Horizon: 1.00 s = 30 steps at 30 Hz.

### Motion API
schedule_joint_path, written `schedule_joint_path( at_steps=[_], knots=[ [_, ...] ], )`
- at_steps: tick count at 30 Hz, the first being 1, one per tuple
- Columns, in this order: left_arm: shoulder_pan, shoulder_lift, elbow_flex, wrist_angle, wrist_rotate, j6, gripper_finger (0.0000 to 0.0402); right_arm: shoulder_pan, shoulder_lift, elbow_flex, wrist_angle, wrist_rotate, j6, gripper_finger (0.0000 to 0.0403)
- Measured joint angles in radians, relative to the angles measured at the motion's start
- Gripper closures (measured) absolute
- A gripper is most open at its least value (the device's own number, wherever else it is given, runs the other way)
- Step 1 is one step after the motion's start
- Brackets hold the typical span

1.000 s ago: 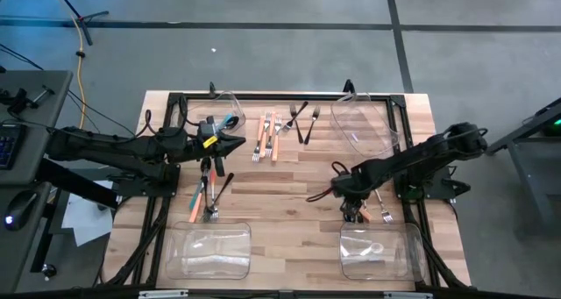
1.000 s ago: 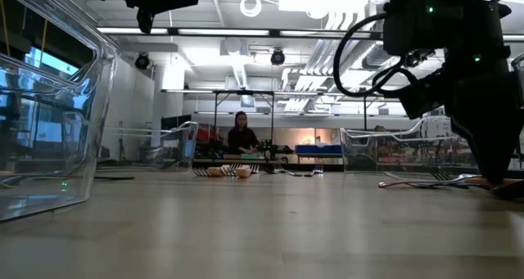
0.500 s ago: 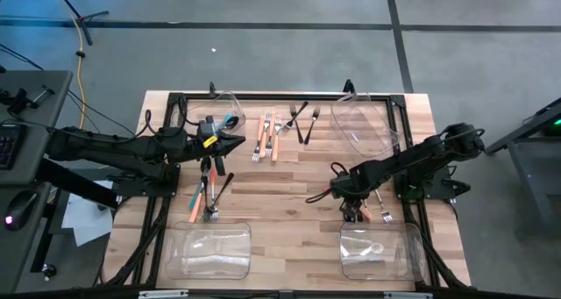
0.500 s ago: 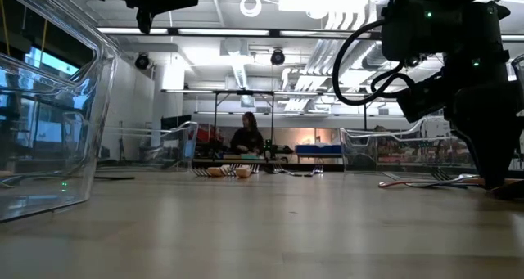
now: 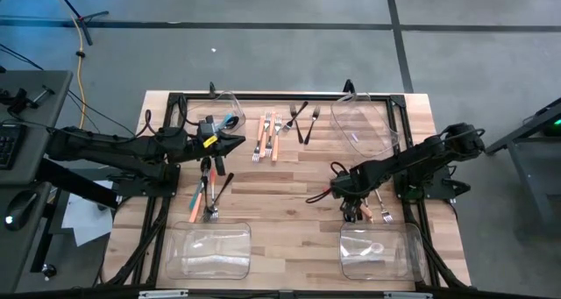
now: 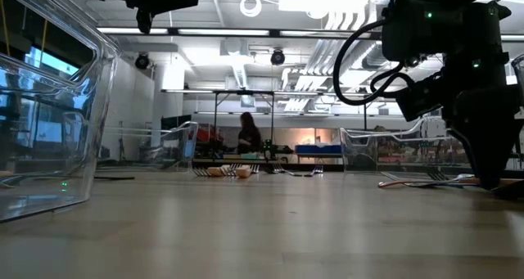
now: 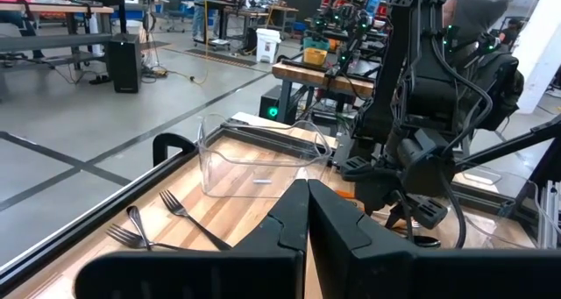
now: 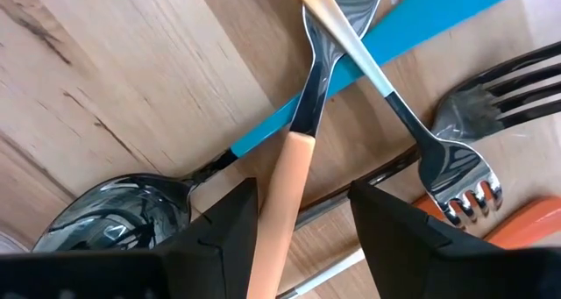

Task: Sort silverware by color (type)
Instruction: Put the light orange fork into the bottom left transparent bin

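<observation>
Wooden bench (image 5: 289, 172) under me: my right gripper (image 8: 302, 213) hangs with jaws parted, straddling a peach-handled utensil (image 8: 285, 189) that crosses a teal-handled spoon (image 8: 386, 45) near the right edge; my left gripper (image 7: 307, 218), clenched empty, waits left

A wooden desk (image 5: 289, 181) is carrying scattered silverware (image 5: 270, 134) and four clear plastic bins (image 5: 207, 249), two sitting near each long edge.

A teal-handled spoon (image 8: 351, 75) with a dark bowl crosses an orange-handled fork (image 8: 294, 172) on pale striped wood tabletop (image 8: 105, 88).
</observation>
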Motion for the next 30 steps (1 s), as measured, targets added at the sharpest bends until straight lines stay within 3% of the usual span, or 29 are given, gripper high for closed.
schedule_joint_path(
  at_steps=[30],
  knots=[
    [0.0,0.0,0.0,0.003,0.0,-0.009,0.0401,-0.003,0.001,-0.001,0.001,-0.017,0.008,0.0233]
  ],
)
